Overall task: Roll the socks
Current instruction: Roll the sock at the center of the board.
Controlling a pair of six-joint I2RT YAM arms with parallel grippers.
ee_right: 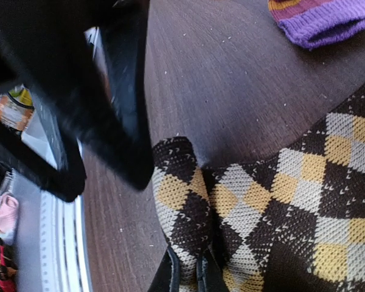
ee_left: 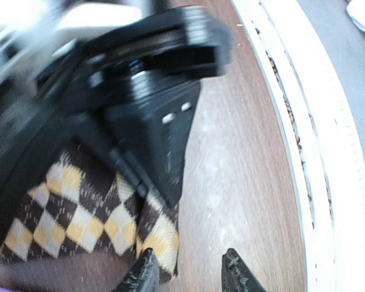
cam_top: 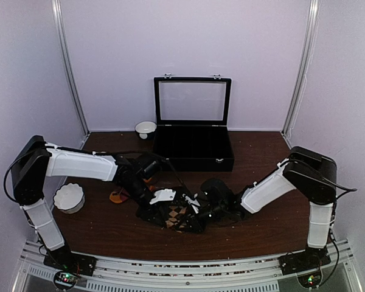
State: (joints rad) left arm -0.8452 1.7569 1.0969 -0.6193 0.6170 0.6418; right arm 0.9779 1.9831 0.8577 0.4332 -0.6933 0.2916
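Rolling looks to be the step in hand, since both claws meet over the argyle sock [cam_top: 177, 216], which lies on the tabletop [cam_top: 109, 228] at the near middle. The right claw [ee_right: 188, 277] is pinched closed on a raised fold at that sock's edge, with fabric bunched between its tips. The left claw [ee_left: 191, 275] stands partly open and holds nothing. One of its tips sits at the sock's edge, the other over bare wood just beside it.

To do this well, I judge the left claw should close on the same edge, next to the right one, so that both turn the fabric over evenly. A one-sided pull would likely skew the roll or drag the sock. Small, tight turns should serve best.

The striped sock [cam_top: 118, 196] lies just left of the argyle one, and its purple cuff [ee_right: 322, 21] is apart from the claws. No brand, label or writing is readable anywhere.
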